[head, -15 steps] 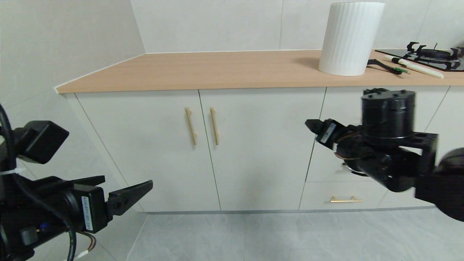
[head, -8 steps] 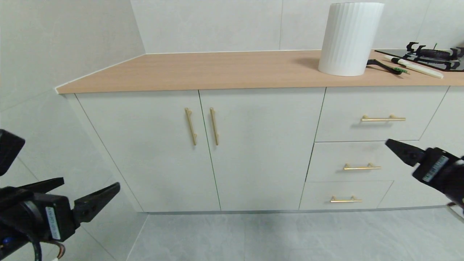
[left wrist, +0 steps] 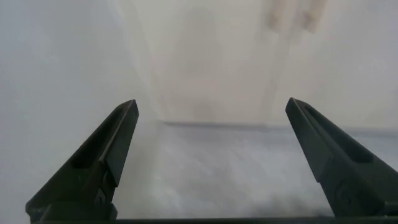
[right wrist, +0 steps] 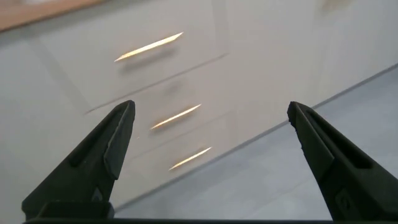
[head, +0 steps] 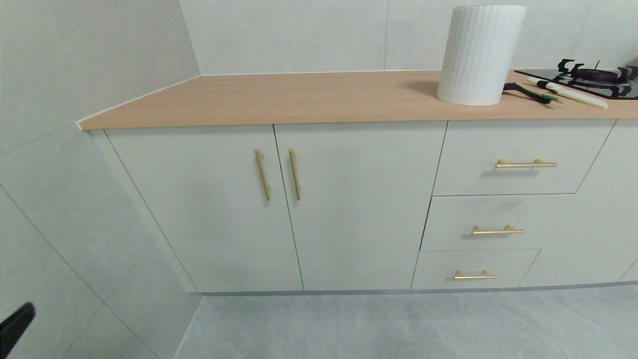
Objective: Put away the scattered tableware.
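Both arms have pulled away from the cabinet front in the last second. The right gripper (right wrist: 211, 106) was up in front of the drawers (head: 518, 159) under the white ribbed container (head: 481, 55) and has since swung back. The left gripper (left wrist: 211, 106) has drawn back until just one black fingertip (head: 17, 319) pokes into the head view, way below the container on its door side. Each gripper is spread wide with nothing between the fingers.

Quick count: one container standing on the wooden tabletop (head: 279, 97), two cabinet doors (head: 209, 209) below it and off to one side, two upright gold door pulls (head: 262, 174), three drawers stacked right under it, and three level gold drawer pulls (head: 526, 163).

The tableware is on the tabletop just beside the container, on its stove side. I count two long pieces, a black utensil (head: 523, 91) and a cream utensil (head: 573, 93). A small green bit (head: 552, 97) lies between them, and I can't tell what it is. Past those, the black stove grate (head: 598, 75) is cut off by the frame edge.

The left wrist view is so smeared that the door pulls are just pale smudges above grey floor (head: 398, 324). The right wrist view blurs the drawer pulls into streaks.
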`<state>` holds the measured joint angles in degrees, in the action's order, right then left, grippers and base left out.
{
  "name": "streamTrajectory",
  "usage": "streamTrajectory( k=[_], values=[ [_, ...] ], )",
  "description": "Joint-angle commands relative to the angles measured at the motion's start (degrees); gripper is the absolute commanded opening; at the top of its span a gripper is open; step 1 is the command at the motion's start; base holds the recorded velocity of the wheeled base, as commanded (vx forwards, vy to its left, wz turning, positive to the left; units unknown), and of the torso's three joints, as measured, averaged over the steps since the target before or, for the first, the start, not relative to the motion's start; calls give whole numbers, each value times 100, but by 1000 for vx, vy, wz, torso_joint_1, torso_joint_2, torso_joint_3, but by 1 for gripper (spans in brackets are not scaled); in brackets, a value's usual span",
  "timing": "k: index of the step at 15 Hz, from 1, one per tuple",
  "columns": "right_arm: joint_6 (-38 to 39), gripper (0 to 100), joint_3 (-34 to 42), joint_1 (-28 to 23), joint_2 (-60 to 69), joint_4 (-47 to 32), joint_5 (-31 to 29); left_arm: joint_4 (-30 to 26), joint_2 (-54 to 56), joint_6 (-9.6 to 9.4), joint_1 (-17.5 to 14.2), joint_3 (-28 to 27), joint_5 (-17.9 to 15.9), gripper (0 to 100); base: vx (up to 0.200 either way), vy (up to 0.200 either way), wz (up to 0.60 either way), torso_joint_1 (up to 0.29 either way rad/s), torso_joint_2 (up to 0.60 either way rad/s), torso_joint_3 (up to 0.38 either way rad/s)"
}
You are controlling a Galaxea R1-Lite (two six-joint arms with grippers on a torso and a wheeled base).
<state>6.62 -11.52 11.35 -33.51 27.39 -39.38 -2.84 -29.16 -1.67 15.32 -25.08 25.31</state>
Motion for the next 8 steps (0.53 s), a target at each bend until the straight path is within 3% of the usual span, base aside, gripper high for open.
streamTrajectory(
  k=[1, 2, 4, 5, 6, 8],
  values=[
    [-1057, 100, 308, -810, 1901, -349, 158, -402, 1633, -562, -671, -24, 124, 100, 0, 0, 0, 0, 0, 0],
    [-1532, 100, 185, -810, 2622, -902, 167, -683, 1958, -571, -864, -112, 115, 100, 0, 0, 0, 0, 0, 0],
    [-1611, 100, 124, -889, 2982, -1271, 158, -894, 2213, -571, -1040, -129, 115, 100, 0, 0, 0, 0, 0, 0],
    [-1629, 100, 150, -1109, 3316, -1403, 176, -1034, 2652, -589, -1436, 55, 97, 100, 0, 0, 0, 0, 0, 0],
    [-1620, 100, 238, -1117, 3351, -1474, 141, -1069, 2916, -606, -1594, 240, 97, 100, 0, 0, 0, 0, 0, 0],
    [-1550, 100, 352, -1126, 3351, -1386, 106, -1052, 2916, -536, -1594, 548, 185, 100, 0, 0, 0, 0, 0, 0]
  ],
)
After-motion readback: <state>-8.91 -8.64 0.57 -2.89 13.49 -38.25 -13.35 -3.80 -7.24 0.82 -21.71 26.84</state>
